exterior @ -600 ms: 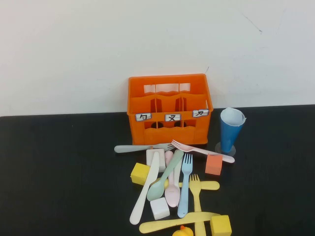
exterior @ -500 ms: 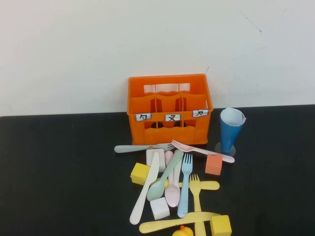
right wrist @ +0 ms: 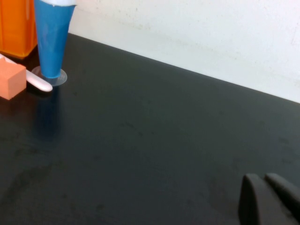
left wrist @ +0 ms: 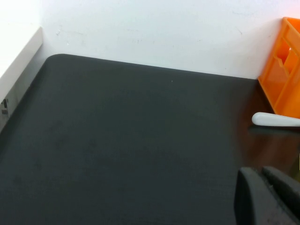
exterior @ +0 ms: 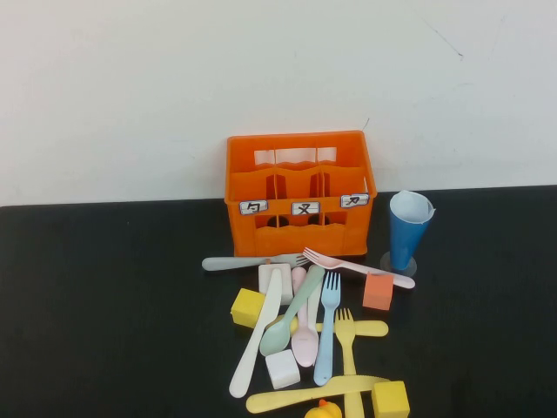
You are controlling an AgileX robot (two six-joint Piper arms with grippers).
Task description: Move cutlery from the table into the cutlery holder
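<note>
Waiting high over the flat black surface (exterior: pixel 104 296), left tool (left wrist: pixel 269 197) and right tool (right wrist: pixel 269 199) both pressed together, away from the pastel plastic cutlery (exterior: pixel 300 335) and boxy orange plastic holder (exterior: pixel 300 196).

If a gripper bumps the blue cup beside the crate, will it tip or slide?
The blue cup is tall, on a small clear base, so it probably tips rather than slides. It looks like thin paper, likely light and easily crushed. Left gripper and right gripper sit high over the table, away from it.
</note>
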